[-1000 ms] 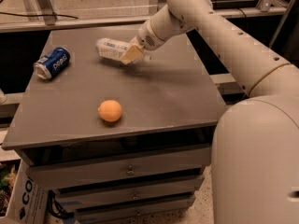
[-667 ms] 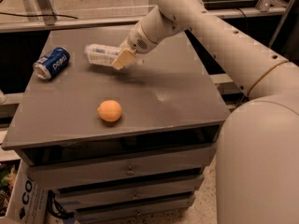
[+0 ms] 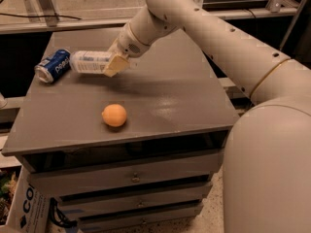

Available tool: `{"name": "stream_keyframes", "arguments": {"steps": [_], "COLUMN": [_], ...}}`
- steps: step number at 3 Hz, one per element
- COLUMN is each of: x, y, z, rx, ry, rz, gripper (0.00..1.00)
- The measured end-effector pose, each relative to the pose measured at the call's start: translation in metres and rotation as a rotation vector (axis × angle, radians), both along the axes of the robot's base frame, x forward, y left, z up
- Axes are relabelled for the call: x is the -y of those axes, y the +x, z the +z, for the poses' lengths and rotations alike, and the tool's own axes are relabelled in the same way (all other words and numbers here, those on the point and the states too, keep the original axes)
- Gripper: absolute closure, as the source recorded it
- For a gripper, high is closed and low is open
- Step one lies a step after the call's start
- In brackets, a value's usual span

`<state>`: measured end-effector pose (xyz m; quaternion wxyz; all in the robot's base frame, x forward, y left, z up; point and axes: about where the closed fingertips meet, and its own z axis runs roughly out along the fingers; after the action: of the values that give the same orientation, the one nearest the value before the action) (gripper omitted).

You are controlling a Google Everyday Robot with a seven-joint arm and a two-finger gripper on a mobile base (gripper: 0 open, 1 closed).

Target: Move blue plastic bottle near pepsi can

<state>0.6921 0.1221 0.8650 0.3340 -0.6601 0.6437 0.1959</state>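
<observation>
The blue plastic bottle (image 3: pixel 90 62) is clear with a white-and-pale-blue label. It is held lying sideways just above the table's left rear part. My gripper (image 3: pixel 114 64) is shut on its right end, coming in from the right on the long white arm. The pepsi can (image 3: pixel 52 65) is dark blue with white lettering. It lies on its side at the table's far left edge, just left of the bottle's free end. No gap shows between bottle and can.
An orange ball (image 3: pixel 114 115) sits on the grey table (image 3: pixel 170 101) toward the front centre. Drawers run below the tabletop. A white box (image 3: pixel 29 208) stands on the floor at the lower left. My arm's large white body fills the right side.
My gripper has carried the bottle leftward across the table's rear, from near the middle to right beside the can. The can and the ball have not moved.
</observation>
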Motion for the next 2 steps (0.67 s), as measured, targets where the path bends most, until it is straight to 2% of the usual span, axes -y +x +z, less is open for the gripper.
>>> {"name": "stream_keyframes", "arguments": {"steps": [2], "x": [-0.0233], "y": [-0.0018], "z": [0.0009], "rx": [0.033], "ry": [0.011], "rz": [0.049], "gripper": [1.00]}}
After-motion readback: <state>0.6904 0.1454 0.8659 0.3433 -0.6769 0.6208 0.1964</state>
